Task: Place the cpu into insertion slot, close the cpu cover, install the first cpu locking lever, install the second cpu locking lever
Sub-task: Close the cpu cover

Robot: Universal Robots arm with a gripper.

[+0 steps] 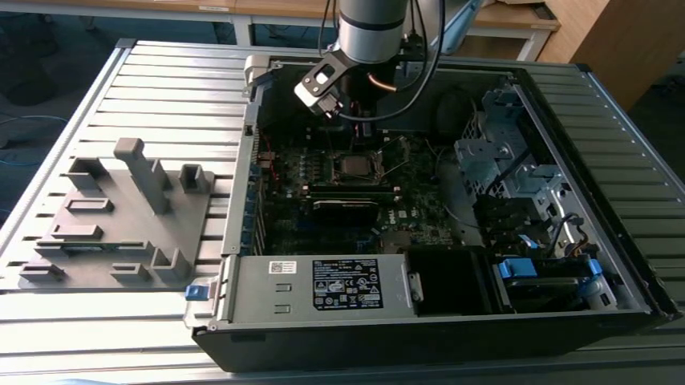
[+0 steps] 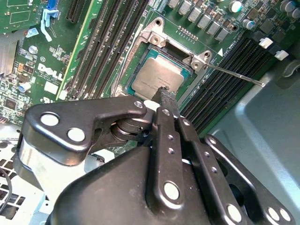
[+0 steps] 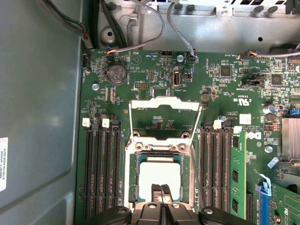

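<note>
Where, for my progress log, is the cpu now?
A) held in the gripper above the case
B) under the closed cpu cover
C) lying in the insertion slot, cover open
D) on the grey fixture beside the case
C: in the first wrist view the cpu lies in the insertion slot, with the cpu cover swung back open.

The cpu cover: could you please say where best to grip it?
The cpu cover stands swung open; likely pinch its free end bar, opposite the hinge, from above: that thin bar edges the window, so both faces are reachable.
</note>
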